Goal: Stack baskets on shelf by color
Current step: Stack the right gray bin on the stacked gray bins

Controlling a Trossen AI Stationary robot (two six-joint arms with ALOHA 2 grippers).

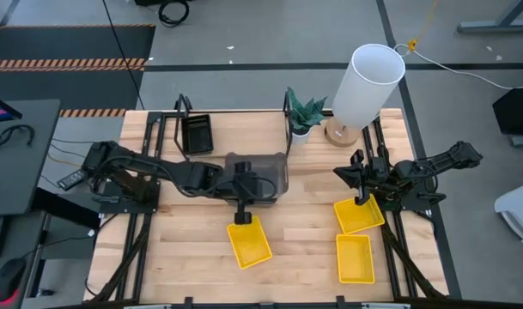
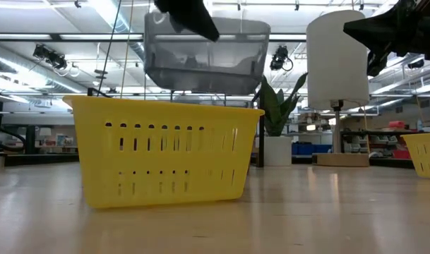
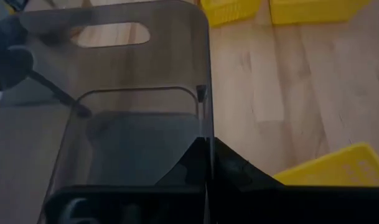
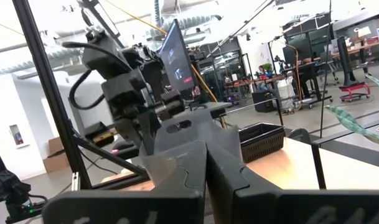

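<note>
My left gripper point(image 1: 252, 182) is shut on a dark grey see-through basket point(image 1: 259, 170), held in the air over the table's middle; the low view shows this basket point(image 2: 204, 60) above a yellow basket point(image 2: 165, 152) that stands on the tabletop. Two more yellow baskets point(image 1: 358, 215) point(image 1: 354, 257) rest on the table at the right. A black basket point(image 1: 197, 133) sits on the shelf point(image 1: 162, 129) at the far left. My right gripper point(image 4: 206, 168) is shut and holds nothing, parked at the right just beyond the farther yellow basket. My left gripper pinches the grey basket's long wall on the table's near side point(image 3: 204, 124), one finger inside the basket and one outside. The fingers point(image 3: 239, 171) come from the table's left, slanting downward, and lie along that wall. The basket is lifted clear of everything.
A white lamp point(image 1: 364, 81) and a small potted plant point(image 1: 304, 116) stand at the far edge, right of the shelf's end loop. Black frame rails run along both table sides. Bare wood lies between the middle yellow basket and the right pair.
</note>
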